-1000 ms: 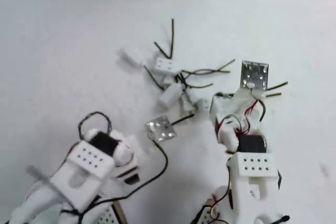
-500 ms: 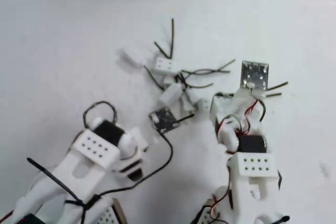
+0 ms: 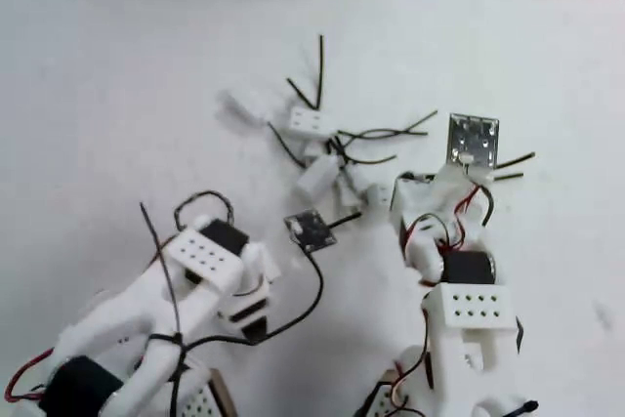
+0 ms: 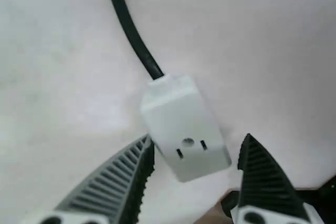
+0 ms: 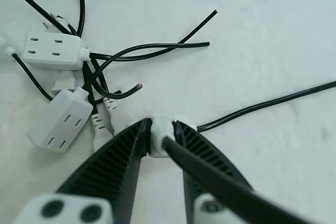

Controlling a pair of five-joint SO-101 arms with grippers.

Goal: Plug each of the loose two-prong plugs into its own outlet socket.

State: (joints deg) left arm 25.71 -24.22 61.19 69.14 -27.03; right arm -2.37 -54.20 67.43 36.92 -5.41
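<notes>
Left end effector (image 4: 197, 140): fingers spread open, gripping nothing. A white outlet socket (image 4: 184, 127) lies on the desk (image 3: 117, 95) between the two fingertips, slot face towards the wrist camera. It sits close to one ribbed finger (image 4: 131, 177) and clearly apart from the other; contact with the near finger cannot be confirmed. Its black cord (image 4: 128, 27) leaves the far end of the socket, away from the end effector.

High view: left arm (image 3: 200, 256) at the near-left of the desk. A small dark square piece (image 3: 311, 229) just ahead of its tip is its own wrist camera board.

Right end effector (image 5: 161, 124): closed on a small white plug (image 5: 159, 140), pinched between both fingers at the tips, with a black lead running back over one finger. High view: right arm (image 3: 469, 305) at the near-right of the desk.

Just beyond the right end effector is a tangle of black leads (image 5: 136, 51) with two white multi-slot outlet blocks, one farther (image 5: 52, 51) and one nearer (image 5: 60, 119). Two small loose white plugs (image 5: 102, 119) lie beside the nearer block. The gripped plug is near these but apart from both blocks.

A metal plate (image 3: 474, 141) at the tip of the right arm is its own wrist camera board.
</notes>
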